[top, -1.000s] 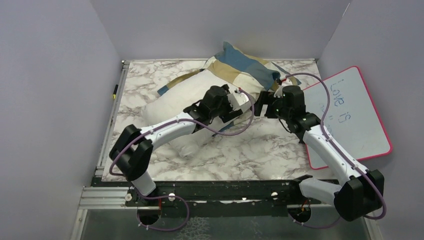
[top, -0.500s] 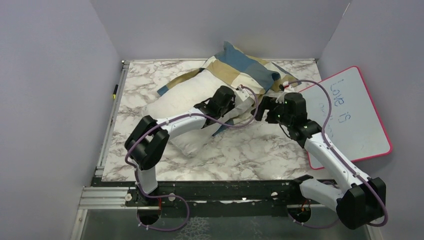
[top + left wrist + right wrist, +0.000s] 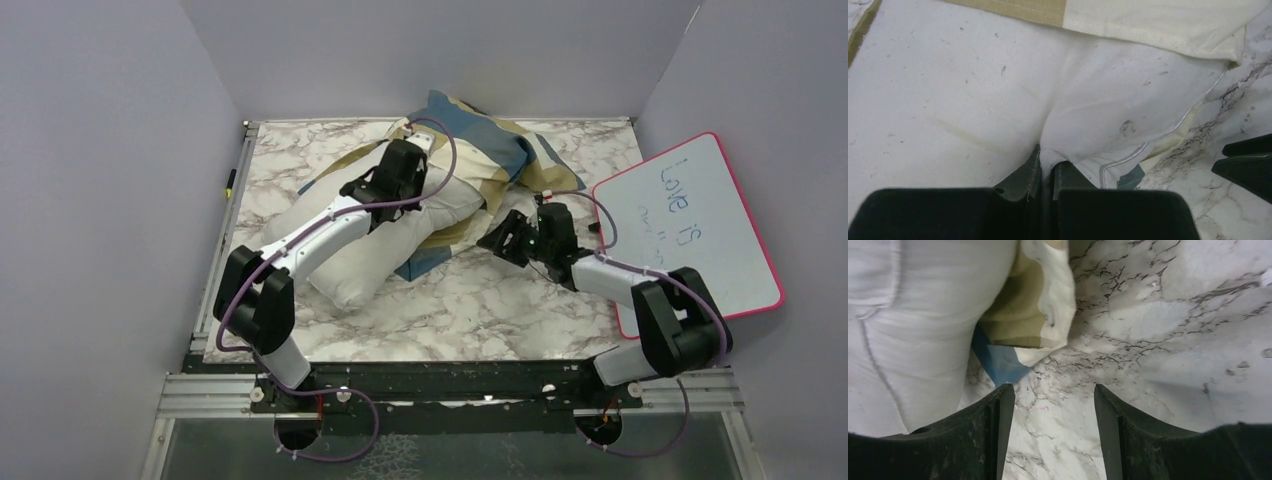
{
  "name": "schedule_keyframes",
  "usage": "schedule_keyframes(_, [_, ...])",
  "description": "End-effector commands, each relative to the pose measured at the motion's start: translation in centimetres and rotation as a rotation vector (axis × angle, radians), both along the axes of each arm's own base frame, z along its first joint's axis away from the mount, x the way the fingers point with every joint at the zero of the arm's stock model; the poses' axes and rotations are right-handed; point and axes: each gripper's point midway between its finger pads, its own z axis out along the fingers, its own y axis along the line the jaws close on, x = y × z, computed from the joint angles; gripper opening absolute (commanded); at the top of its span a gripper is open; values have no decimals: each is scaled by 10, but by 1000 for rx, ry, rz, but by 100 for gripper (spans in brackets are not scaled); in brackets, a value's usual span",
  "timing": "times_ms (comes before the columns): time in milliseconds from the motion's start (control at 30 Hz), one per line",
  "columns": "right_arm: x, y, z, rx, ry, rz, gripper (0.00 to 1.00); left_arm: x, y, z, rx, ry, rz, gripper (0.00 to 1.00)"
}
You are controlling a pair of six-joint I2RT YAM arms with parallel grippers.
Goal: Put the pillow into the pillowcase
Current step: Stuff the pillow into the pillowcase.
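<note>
pillow (image 3: 345, 265) on marble surface (image 3: 500, 305): far end inside pillowcase (image 3: 480, 140), near-left end sticking out bare. pillowcase hem runs across pillow's middle. left hand (image 3: 1045, 159) pressed together, pinching fold of pillow fabric. right hand (image 3: 1050, 395) spread, low over surface just beside pillowcase's loose corner, gripping nothing. whiteboard (image 3: 700, 225) at right.

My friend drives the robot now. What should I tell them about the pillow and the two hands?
The left gripper is shut, pinching a fold of the pillow.
The right gripper is open, empty, over the table by a loose corner of the pillowcase.
Done: the pillow's far end is inside the pillowcase.
Left to do: pull the case over the near end that sticks out.
</note>
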Motion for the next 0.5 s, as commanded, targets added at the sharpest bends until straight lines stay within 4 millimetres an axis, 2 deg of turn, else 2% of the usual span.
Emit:
schedule_keyframes(0, [23,27,12,182,50,-112,65,20,13,25,-132,20,112,0])
schedule_keyframes(67, [24,30,-1,218,127,-197,67,23,11,25,-150,30,110,0])
schedule_keyframes(167, [32,38,-11,248,142,-267,68,26,6,24,-170,41,109,0])
schedule_keyframes(333, [58,66,-10,321,100,-216,65,33,0,22,-214,56,131,0])
schedule_keyframes(467, [72,74,-23,299,102,-249,61,37,-3,17,-256,73,158,0])
